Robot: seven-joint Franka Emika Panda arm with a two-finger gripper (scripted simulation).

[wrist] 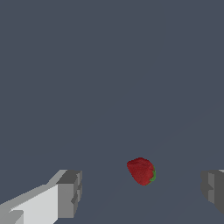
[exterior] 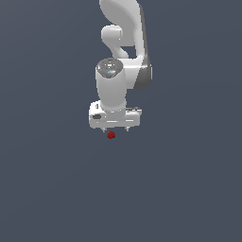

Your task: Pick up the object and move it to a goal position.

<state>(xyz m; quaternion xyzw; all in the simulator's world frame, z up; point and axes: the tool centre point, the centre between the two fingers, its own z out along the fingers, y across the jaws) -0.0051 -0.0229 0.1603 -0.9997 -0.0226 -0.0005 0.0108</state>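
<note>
The object point(exterior: 111, 135) is a tiny dark red roundish lump lying on the flat grey floor. In the wrist view the object point(wrist: 141, 171) shows a small green patch on one side. My white gripper point(exterior: 116, 128) hangs directly above it, pointing down, its body hiding most of the fingers in the exterior view. In the wrist view my gripper point(wrist: 141, 192) is open, one grey fingertip point(wrist: 70, 192) on one side of the lump and the other fingertip point(wrist: 213, 189) on the opposite side, both well apart from it. Nothing is held.
The white arm point(exterior: 124, 52) rises behind the gripper toward the top of the exterior view. Uniform grey floor point(exterior: 52, 179) surrounds the object on all sides.
</note>
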